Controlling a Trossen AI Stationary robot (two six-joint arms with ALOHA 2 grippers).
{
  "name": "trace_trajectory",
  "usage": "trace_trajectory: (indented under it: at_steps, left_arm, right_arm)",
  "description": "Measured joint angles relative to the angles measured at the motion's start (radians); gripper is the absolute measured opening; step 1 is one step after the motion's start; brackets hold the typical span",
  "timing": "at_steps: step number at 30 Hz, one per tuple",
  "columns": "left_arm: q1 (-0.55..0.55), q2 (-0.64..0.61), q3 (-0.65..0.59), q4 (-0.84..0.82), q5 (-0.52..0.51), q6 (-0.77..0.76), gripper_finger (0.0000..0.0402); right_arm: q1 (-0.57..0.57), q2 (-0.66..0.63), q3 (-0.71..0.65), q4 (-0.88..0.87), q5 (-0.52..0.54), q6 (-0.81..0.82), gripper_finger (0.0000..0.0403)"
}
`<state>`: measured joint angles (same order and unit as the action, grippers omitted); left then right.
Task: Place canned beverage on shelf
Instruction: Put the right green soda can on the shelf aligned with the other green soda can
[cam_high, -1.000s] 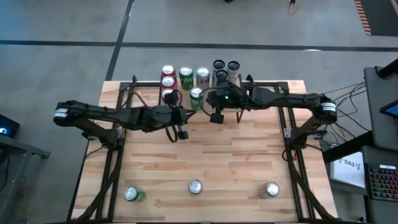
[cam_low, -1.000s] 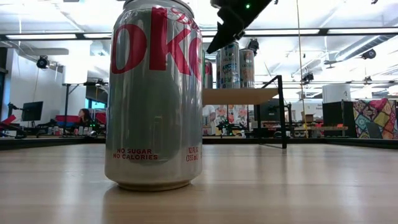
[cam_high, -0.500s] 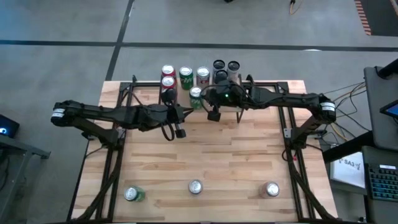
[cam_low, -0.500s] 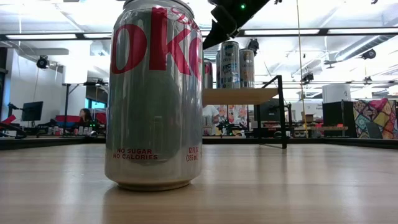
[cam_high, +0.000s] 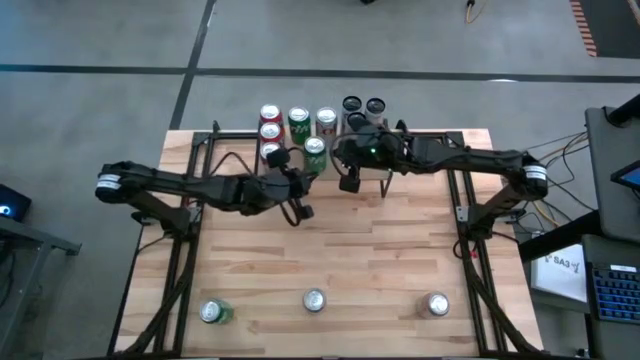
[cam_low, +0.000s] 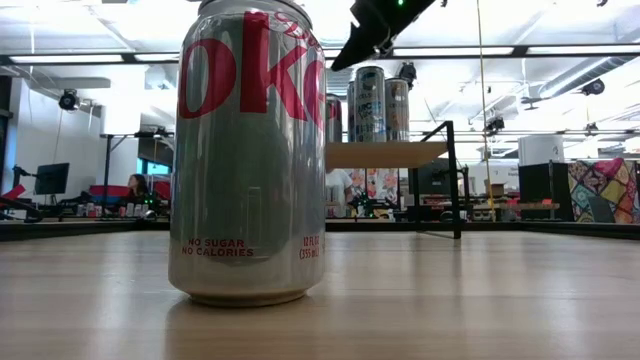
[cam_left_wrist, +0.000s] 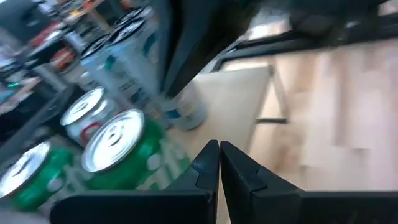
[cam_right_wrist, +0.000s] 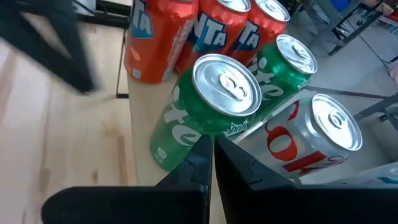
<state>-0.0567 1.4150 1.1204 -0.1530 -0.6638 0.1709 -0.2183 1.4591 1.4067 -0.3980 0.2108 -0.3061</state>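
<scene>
At far table edge: raised light-wood shelf (cam_high: 320, 140) stocked with cans | three cans (cam_high: 314, 300) left at near edge | both grippers (cam_high: 304, 211) (cam_high: 350, 184) pressed together, nothing held.

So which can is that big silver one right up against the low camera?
On the wooden table, three cans stand in a row along the near edge. It is the middle one, the Diet Coke can: silver with red lettering, while the left neighbour is green.

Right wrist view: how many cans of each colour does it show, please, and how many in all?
Orange cans: 3
Green cans: 2
Silver can: 1
White can, partly in view: 1
Total: 7
</scene>
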Motion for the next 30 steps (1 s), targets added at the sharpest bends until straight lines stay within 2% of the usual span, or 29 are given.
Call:
trace_trajectory:
  at_steps: [3, 14, 25, 27, 30]
  left_arm:
    - [0.018, 0.028, 0.014, -0.006, -0.051, 0.003, 0.0]
    - [0.095, 0.071, 0.05, -0.002, -0.054, 0.009, 0.0]
    - [0.104, 0.069, 0.048, -0.001, -0.058, -0.024, 0.0]
    - [0.097, 0.068, 0.048, 0.02, -0.039, -0.03, 0.0]
    - [0.088, 0.07, 0.048, 0.086, 0.041, -0.044, 0.0]
  right_arm:
    - [0.008, -0.022, -0.001, -0.022, 0.0, 0.013, 0.0009]
    - [0.027, -0.058, -0.002, -0.072, 0.0, 0.034, 0.0009]
    - [0.027, -0.051, -0.004, -0.074, 0.0, 0.037, 0.0009]
    - [0.027, -0.051, -0.004, -0.089, 0.0, 0.037, 0.0009]
    - [0.027, -0.051, -0.005, -0.104, 0.0, 0.037, 0.0009]
